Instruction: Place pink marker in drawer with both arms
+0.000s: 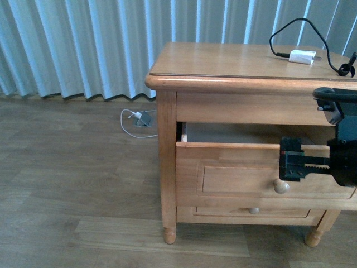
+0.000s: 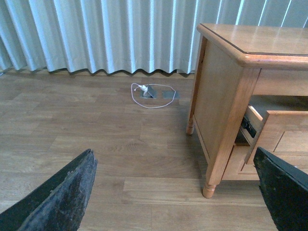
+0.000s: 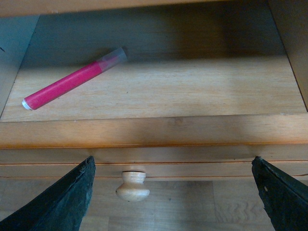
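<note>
The pink marker (image 3: 72,84) lies flat inside the open upper drawer (image 3: 159,91), on its wooden floor towards one side. My right gripper (image 3: 173,192) is open and empty, just outside the drawer front, above the round knob (image 3: 132,186). In the front view the drawer (image 1: 234,173) is pulled part way out and the right gripper (image 1: 294,159) hangs in front of it by the knob (image 1: 281,186); the marker is hidden there. My left gripper (image 2: 175,192) is open and empty over the floor, well back from the nightstand.
A white charger plug (image 1: 302,56) with a black cable lies on the nightstand top (image 1: 223,61). The lower drawer (image 1: 251,211) is shut. A white cable and a grey floor socket (image 1: 144,119) lie near the curtain (image 1: 83,44).
</note>
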`<state>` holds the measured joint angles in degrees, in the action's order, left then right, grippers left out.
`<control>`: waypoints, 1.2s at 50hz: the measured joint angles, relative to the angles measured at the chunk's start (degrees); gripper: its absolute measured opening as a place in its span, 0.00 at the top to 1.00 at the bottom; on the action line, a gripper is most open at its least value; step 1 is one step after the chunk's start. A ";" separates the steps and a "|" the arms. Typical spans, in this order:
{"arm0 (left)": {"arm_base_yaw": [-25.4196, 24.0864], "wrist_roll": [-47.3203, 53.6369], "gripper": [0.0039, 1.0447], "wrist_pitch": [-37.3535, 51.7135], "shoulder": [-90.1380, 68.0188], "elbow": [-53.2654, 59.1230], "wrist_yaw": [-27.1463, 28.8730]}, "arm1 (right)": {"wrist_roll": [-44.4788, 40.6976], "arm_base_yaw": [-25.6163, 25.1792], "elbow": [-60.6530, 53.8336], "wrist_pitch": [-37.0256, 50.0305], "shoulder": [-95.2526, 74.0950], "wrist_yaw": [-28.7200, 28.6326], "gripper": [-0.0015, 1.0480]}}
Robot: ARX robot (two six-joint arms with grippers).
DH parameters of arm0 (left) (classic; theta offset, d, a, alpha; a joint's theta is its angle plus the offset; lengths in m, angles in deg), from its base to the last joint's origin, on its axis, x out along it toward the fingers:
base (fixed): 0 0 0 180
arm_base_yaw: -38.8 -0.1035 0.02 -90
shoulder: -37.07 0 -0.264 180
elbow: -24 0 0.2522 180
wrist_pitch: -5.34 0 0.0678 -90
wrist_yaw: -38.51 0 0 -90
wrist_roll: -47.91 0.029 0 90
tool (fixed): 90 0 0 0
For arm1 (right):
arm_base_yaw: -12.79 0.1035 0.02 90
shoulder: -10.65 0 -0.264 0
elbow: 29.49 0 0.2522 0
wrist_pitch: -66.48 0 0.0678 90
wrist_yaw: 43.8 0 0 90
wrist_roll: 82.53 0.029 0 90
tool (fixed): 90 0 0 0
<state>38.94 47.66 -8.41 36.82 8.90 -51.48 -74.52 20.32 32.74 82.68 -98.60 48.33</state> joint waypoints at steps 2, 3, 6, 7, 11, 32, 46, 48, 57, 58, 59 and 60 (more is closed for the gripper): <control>0.00 0.00 0.05 0.00 0.00 0.00 0.00 | 0.00 0.26 1.20 1.07 -1.51 0.15 0.08; 0.00 0.00 0.05 0.00 0.00 0.00 0.00 | 0.02 0.33 1.51 1.36 -1.90 0.35 0.08; 0.00 0.00 0.05 0.00 0.00 0.00 0.00 | 0.35 0.55 2.93 2.56 -3.72 0.50 0.08; 0.00 0.00 0.05 0.00 0.00 0.00 0.00 | 0.42 0.61 3.54 2.91 -4.39 0.57 0.08; 0.00 0.00 0.05 0.00 0.00 0.00 0.00 | 0.85 0.79 5.31 4.92 -6.82 1.11 0.08; 0.00 0.02 0.05 0.00 0.00 0.00 0.00 | 1.29 0.79 9.44 14.78 -13.38 4.68 0.08; 0.00 0.00 0.05 0.00 0.00 0.00 0.00 | 1.22 0.70 10.86 15.52 -14.14 5.40 0.08; 0.00 0.00 0.05 0.00 0.00 0.00 0.00 | 1.11 0.70 10.97 15.61 -14.19 5.40 0.08; 0.00 0.00 0.05 0.00 0.00 0.00 0.00 | 1.01 0.44 11.39 15.63 -14.53 5.31 0.08; 0.00 0.00 0.05 0.00 0.00 0.00 0.00 | 1.05 0.37 11.41 15.50 -14.53 5.27 0.08; 0.00 0.00 0.05 0.00 0.00 0.00 0.00 | 1.05 0.37 11.41 15.41 -14.53 5.16 0.08; 0.00 0.00 0.05 0.00 0.00 0.00 0.00 | 1.09 0.31 11.41 15.26 -14.53 4.94 0.08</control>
<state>38.94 47.66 -8.41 36.82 8.90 -51.48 -73.42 20.63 44.15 97.93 -113.14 53.27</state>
